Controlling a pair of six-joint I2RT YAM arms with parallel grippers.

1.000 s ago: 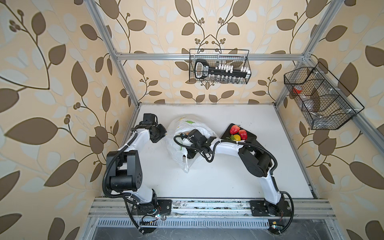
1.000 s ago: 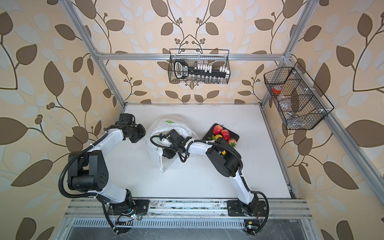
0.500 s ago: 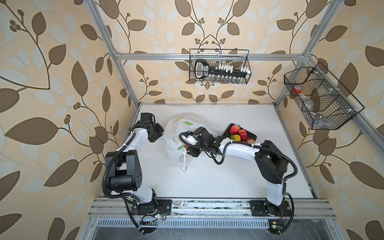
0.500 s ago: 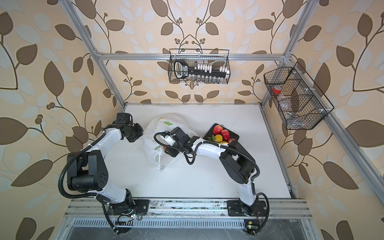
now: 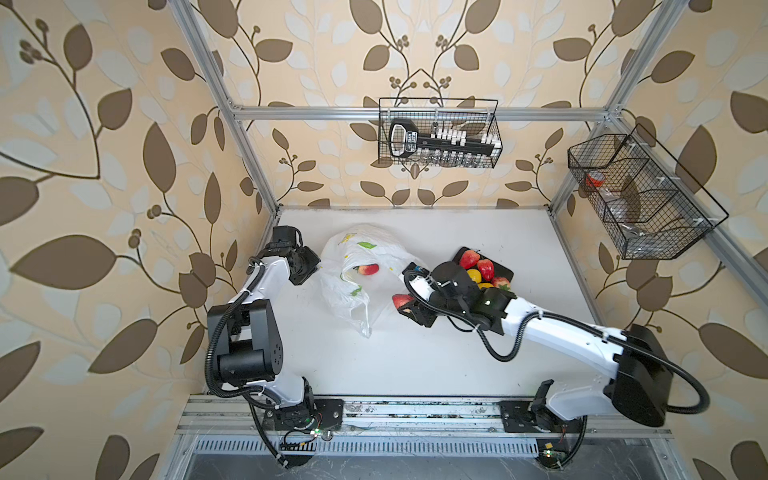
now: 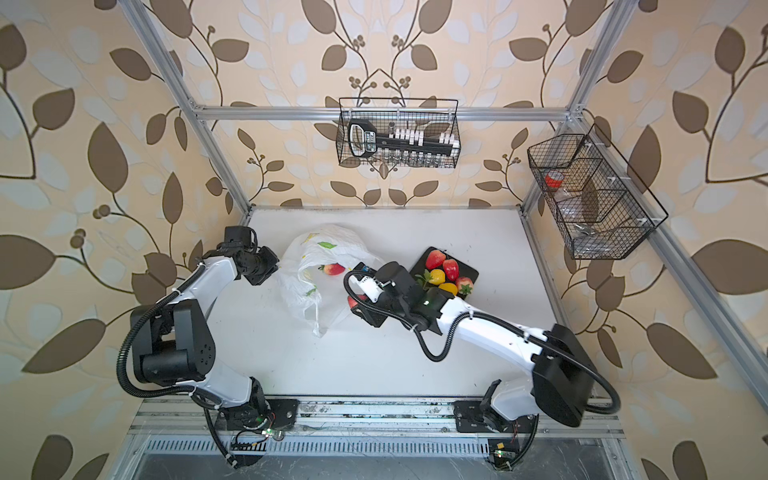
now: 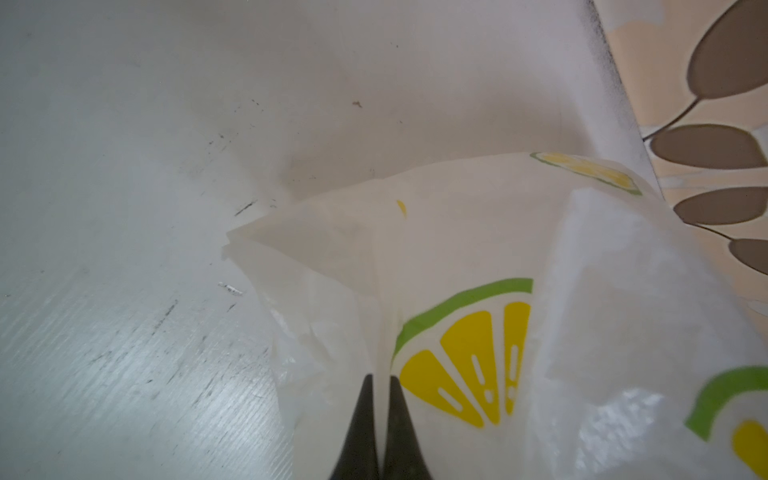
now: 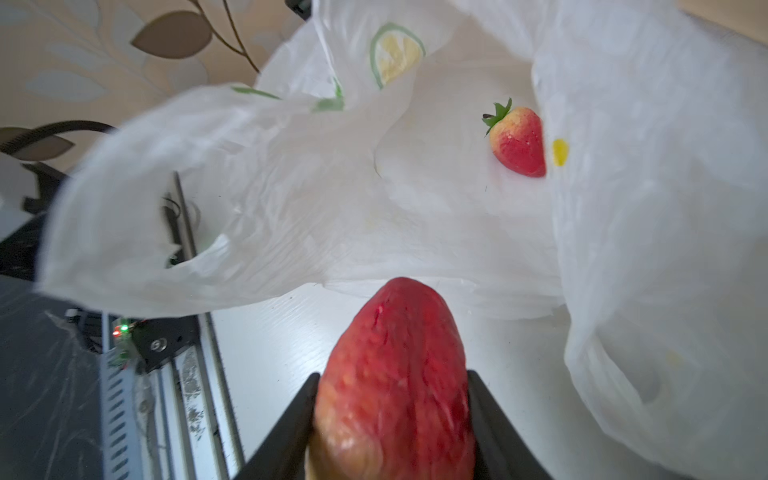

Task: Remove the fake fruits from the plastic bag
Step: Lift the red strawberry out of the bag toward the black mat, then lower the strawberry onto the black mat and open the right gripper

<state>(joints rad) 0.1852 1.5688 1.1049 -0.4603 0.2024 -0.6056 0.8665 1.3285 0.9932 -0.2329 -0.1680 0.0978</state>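
Nearest the rail that carries both arm bases, the white table [image 5: 415,361] lies bare. Just beyond that, the right gripper [image 8: 392,374] is clamped on a red fruit [image 8: 395,353], one black finger pressed on each side. So close to the lens the fruit blurs, and it may be a peach or a large strawberry. In both top views this red fruit [image 5: 401,300] [image 6: 356,300] sits just outside the open mouth of the plastic bag [image 5: 374,249], above the table.

The plastic bag lies crumpled left of the middle, its loop handles trailing toward the rail. One small strawberry [image 8: 519,141] with a green calyx rests inside it on the film, and it shows through the opening from above [image 5: 368,269].

At the bag's left edge, the left gripper [image 7: 380,382] has its fingers together on a fold of the lemon-printed film.

To the right of the bag, partly under the right wrist, a dark tray [image 5: 505,272] holds five more fake fruits: three strawberries, a yellow lemon [image 5: 473,275] and an orange pear [image 5: 484,286].

Farthest off, a wire basket [image 5: 438,133] hangs on the back wall and another basket [image 5: 640,199] hangs on the right wall.
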